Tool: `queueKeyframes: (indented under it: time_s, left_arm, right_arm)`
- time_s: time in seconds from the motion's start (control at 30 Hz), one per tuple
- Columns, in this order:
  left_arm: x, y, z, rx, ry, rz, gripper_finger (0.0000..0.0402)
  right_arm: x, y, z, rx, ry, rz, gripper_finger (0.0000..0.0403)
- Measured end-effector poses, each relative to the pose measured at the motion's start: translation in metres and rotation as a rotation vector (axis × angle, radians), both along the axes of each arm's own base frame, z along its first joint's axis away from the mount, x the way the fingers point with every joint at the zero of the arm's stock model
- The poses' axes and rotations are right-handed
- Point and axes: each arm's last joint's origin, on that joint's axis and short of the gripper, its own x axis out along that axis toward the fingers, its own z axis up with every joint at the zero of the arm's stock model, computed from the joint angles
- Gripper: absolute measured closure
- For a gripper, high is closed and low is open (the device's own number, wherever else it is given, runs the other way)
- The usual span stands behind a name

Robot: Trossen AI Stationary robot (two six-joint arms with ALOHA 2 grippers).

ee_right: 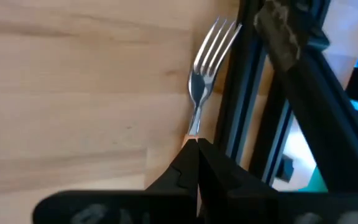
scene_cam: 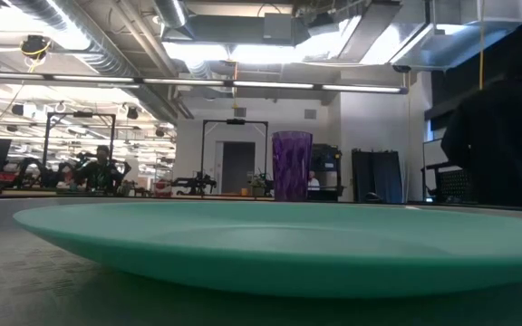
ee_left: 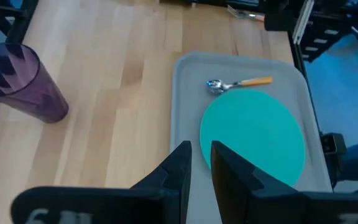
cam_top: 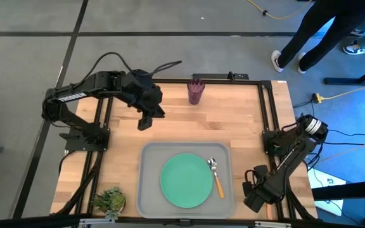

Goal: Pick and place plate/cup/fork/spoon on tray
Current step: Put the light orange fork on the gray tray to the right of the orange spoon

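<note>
The green plate (cam_top: 185,180) lies flat in the light-grey tray (cam_top: 146,190) at the table's near edge. The spoon (cam_top: 215,175) lies in the tray beside the plate's right rim, bowl toward the far edge. The purple cup (cam_top: 196,92) stands upright on the table at the far edge. My left gripper (cam_top: 146,120) hovers over the far left of the table, fingers a narrow gap apart and empty (ee_left: 201,163). My right gripper (cam_top: 253,185) is low at the near right corner, shut and empty above the fork (ee_right: 204,68), which the arm partly hides in the high view. My right gripper hovers above the fork's orange-tan handle (ee_right: 189,140), just behind the metal neck; the fingers hide the rest of the handle. The fork sticks out beyond the fingertips in line with them, tines (ee_right: 219,34) pointing away. It lies on the table.
A black frame rail (ee_right: 247,93) runs close along the fork at the table's right edge. A small green plant (cam_top: 109,200) stands at the near left corner. The tray has bare floor to the left of the plate. A person stands beyond the far right corner (cam_top: 322,31).
</note>
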Motion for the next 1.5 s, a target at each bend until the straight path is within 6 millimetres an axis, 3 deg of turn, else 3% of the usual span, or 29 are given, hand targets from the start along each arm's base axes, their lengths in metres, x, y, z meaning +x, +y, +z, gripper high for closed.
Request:
queueKeyframes:
  time_s: [0.23, 0.47, 0.7, 1.03, 1.33, 1.5]
  left_arm:
    - [0.002, 0.0, 0.002, -0.015, -0.028, 0.017, 0.0348]
    - [0.002, 0.001, 0.002, -0.026, -0.025, 0.052, 0.0348]
    - [0.002, 0.001, 0.002, -0.033, -0.024, 0.067, 0.0348]
    - [0.002, 0.001, 0.002, -0.033, -0.025, 0.067, 0.0348]
    - [0.002, 0.001, 0.003, -0.038, -0.028, 0.071, 0.0348]
    - [0.004, 0.001, 0.004, -0.052, -0.045, 0.085, 0.0348]
  right_arm:
    - [-0.012, -0.007, -0.032, 0.064, 0.04, 0.003, 0.0399]
    - [-0.02, -0.017, -0.045, 0.027, 0.08, 0.008, 0.0399]
    - [-0.029, -0.021, -0.044, 0.014, 0.119, 0.167, 0.0399]
    - [-0.029, -0.023, -0.045, 0.062, 0.013, 0.66, 0.0401]
    - [-0.033, -0.027, -0.043, 0.05, 0.084, 0.668, 0.04]
    - [-0.032, -0.029, -0.042, 0.115, 0.114, 0.755, 0.0375]
